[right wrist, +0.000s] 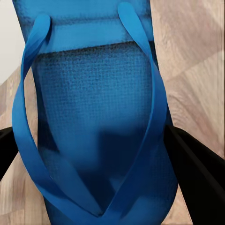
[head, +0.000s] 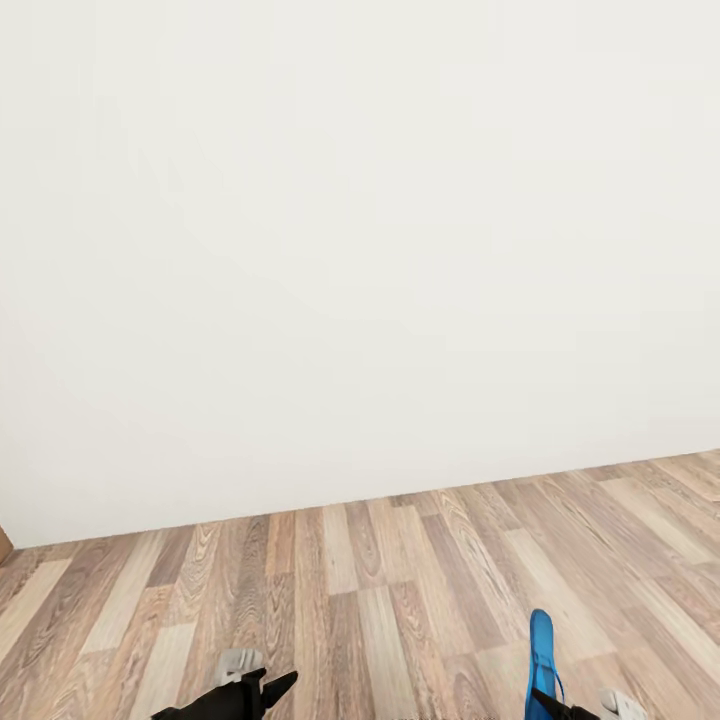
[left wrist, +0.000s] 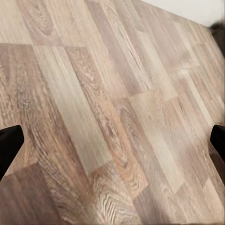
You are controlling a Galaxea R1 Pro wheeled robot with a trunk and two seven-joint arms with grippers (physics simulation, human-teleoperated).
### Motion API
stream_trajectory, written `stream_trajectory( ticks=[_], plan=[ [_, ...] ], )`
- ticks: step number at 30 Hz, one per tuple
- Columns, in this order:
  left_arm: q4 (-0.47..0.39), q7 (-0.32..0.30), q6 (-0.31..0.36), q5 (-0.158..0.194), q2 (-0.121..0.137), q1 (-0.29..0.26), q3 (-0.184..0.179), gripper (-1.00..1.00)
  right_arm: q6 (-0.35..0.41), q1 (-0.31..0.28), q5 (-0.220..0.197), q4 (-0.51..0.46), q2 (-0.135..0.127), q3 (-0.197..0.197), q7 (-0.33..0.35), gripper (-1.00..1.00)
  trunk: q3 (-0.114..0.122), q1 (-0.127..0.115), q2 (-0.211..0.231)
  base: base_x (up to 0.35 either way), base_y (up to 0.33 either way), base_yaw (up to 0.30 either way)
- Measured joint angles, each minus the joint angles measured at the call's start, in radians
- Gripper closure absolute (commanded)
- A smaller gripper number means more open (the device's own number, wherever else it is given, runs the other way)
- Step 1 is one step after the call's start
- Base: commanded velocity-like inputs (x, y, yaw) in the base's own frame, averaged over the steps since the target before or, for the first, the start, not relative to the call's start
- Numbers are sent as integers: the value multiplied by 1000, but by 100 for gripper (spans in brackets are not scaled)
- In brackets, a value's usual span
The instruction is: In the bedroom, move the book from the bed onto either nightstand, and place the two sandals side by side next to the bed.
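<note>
Left gripper [head: 262, 688] sits low at the head view's bottom edge, over bare floor [head: 360, 600]. In the left wrist view its fingertips [left wrist: 9, 143] are spread wide with nothing between them.

Right gripper [right wrist: 101, 154] is clamped on one blue sandal [head: 541, 650], black fingers pinching the sole's edges near the strap junction, heel end pointing up and away from the arm. Judgement: light, flexible foam, likely to bend or slip; an edge grip mid-sole suits it, with low squeeze. Wall [head: 360, 250] ahead.
</note>
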Motion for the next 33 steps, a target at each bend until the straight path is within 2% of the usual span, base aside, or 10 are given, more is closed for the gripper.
stream_trajectory(
  ticks=[20, 25, 26, 30, 33],
  plan=[
    [0, 2, -2, 0, 0, 0, 1, -100, 0, 0, 0, 0, 0, 1, 0, 100, 0, 0, 0, 0, 0, -300],
    [2, 11, -50, 2, 2, 0, 3, -100, 0, 0, 0, 0, 0, 1, 0, 100, 2, 0, 0, 0, 0, -300],
    [5, 33, -64, 3, 3, 0, 3, -100, 0, 0, 0, 0, 0, 1, 0, 100, 3, 0, 0, 0, 0, -300],
    [18, 282, -134, 0, 0, 0, 0, -100, 0, 0, 0, 0, 0, 0, 0, 100, 4, 0, 0, 0, 0, -300],
    [21, 406, -165, -2, -9, 0, -2, -100, 0, 0, 0, 0, 0, -1, 0, 100, 6, 0, 0, 0, 0, -300]
  ],
)
